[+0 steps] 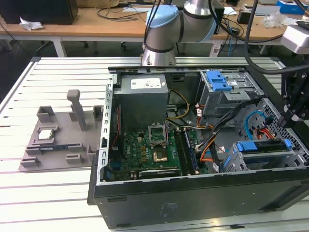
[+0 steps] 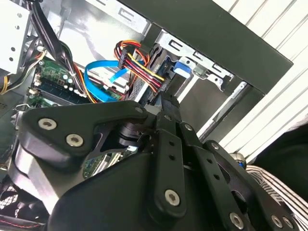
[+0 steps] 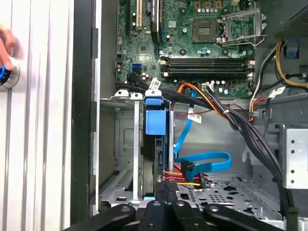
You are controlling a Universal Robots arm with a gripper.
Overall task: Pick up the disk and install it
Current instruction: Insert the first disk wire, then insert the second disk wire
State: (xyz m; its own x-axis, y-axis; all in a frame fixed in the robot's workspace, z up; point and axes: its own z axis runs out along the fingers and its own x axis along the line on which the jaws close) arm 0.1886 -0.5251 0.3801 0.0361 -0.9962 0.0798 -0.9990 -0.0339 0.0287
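Note:
The disk (image 1: pixel 263 151) sits on edge in the drive cage at the corner of the open computer case (image 1: pixel 193 198) on the exterior view's right, held in its blue carrier frame. In the first wrist view the disk (image 3: pixel 156 154) runs away from the camera, with a blue tab at its far end. My gripper (image 1: pixel 289 118) hovers just above the cage's outer end. Its fingers look shut together, with nothing between them, in both wrist views (image 3: pixel 167 186) (image 2: pixel 166 101). They stand right over the near end of the disk (image 2: pixel 182 67).
Orange, red and blue cables (image 3: pixel 202 166) lie beside the cage. The motherboard (image 1: pixel 149 150), the power supply (image 1: pixel 142 99) and a blue-latched upper bay (image 1: pixel 217 79) fill the case. A grey fixture (image 1: pixel 58 140) holds a small chip. A hand (image 3: pixel 5 43) rests by a knob outside the case.

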